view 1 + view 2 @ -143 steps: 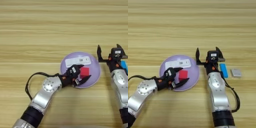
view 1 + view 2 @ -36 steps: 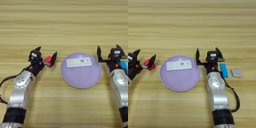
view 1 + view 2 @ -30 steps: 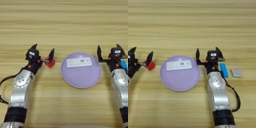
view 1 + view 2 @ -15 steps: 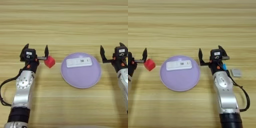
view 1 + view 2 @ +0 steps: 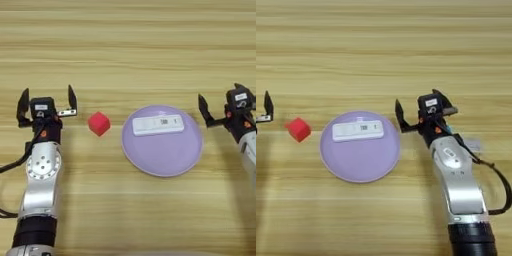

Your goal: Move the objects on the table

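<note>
Your left gripper (image 5: 47, 98) stood at the left side of the table (image 5: 130, 45), its two black fingers spread wide and holding nothing. The small red cube (image 5: 99, 123) lay on the bare wood just to the right of that gripper, apart from the near finger and not touching it. The cube also sat clear of the round lilac plate (image 5: 165, 157), between the gripper and the plate's left rim.

The plate rested flat near the middle of the table. The slim white device (image 5: 158, 125) lay on the plate's upper half, its long side running left to right, with small dark marks showing on its top face. It was fully inside the rim.

Your right gripper (image 5: 423, 109) stood just to the right of the plate, fingers parted wide and empty, with the left finger close to the plate's rim but not in contact. Its silver forearm ran down toward the lower edge of the view. A small pale object (image 5: 473, 145) lay on the table behind that arm, partly hidden; you could not tell what it was.
</note>
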You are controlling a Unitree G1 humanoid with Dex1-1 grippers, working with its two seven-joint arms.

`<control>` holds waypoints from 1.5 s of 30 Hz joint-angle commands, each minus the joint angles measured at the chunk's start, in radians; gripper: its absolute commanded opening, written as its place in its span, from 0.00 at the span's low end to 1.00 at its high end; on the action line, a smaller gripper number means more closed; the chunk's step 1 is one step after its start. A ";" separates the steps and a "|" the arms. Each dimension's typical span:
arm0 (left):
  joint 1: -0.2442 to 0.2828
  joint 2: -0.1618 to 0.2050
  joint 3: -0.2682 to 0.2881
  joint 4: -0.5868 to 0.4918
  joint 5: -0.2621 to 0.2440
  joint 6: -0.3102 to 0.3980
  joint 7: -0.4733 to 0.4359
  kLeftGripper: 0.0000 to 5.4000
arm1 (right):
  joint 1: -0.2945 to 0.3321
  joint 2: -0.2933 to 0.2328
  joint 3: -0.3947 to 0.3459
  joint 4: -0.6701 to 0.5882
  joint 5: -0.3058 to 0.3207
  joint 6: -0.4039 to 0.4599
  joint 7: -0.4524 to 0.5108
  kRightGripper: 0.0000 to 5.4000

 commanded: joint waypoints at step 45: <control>-0.001 -0.031 -0.036 -0.047 0.040 0.021 0.053 1.00 | -0.353 0.012 0.338 0.406 -0.180 0.125 0.238 1.00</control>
